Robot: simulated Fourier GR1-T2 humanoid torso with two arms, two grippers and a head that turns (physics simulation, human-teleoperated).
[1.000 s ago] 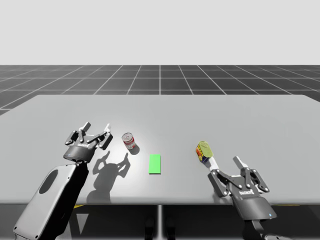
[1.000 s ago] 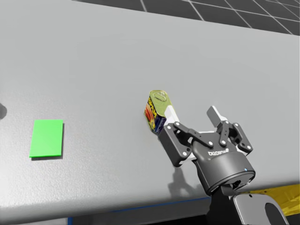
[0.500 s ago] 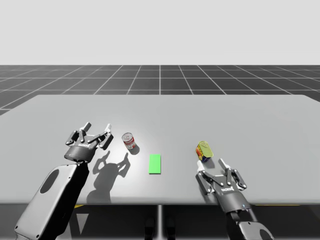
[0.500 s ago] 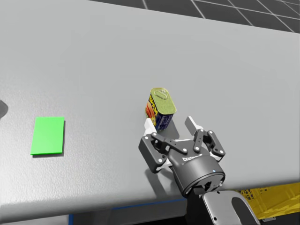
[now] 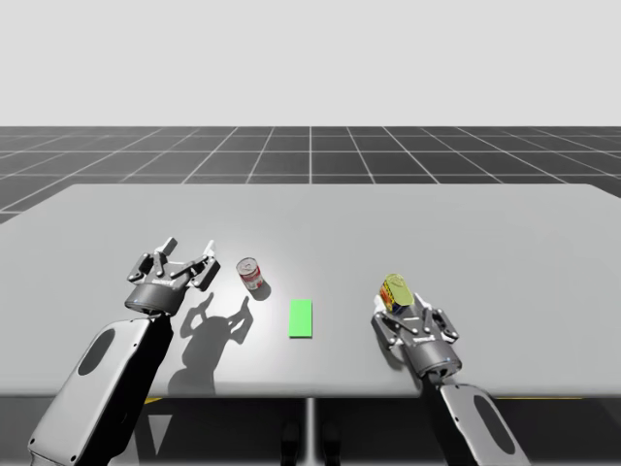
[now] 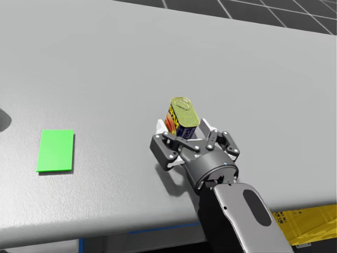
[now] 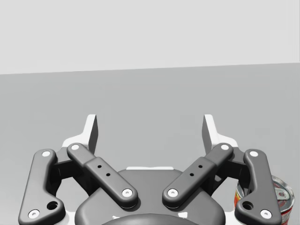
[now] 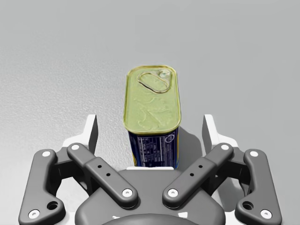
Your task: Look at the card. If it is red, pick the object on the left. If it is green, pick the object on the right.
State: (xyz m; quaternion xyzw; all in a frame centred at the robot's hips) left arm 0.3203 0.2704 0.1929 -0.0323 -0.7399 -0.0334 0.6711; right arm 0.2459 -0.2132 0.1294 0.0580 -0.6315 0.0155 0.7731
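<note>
1. Over the last second, my right tool (image 8: 150, 126) had swung in from the right of the blue rectangular can (image 8: 152, 101) until it straddled it. The can, the card and my left tool (image 7: 150, 126) had kept their places.
2. My right tool stood wide open with nothing in its grip. Its fingers (image 8: 91, 129) flanked the can's two long sides, and a clear gap showed between each finger and the can's wall.
3. The blue rectangular can, the object on the right, stood upright on the grey bench (image 5: 388, 223) near its front edge, yellow pull-ring lid upward.
4. The green card (image 5: 301, 317) lay flat to the left of that can, well apart from it.
5. The red round can (image 5: 251, 275) stood further left, beyond the card.
6. My left tool, just left of the red round can, was wide open too and held nothing.
</note>
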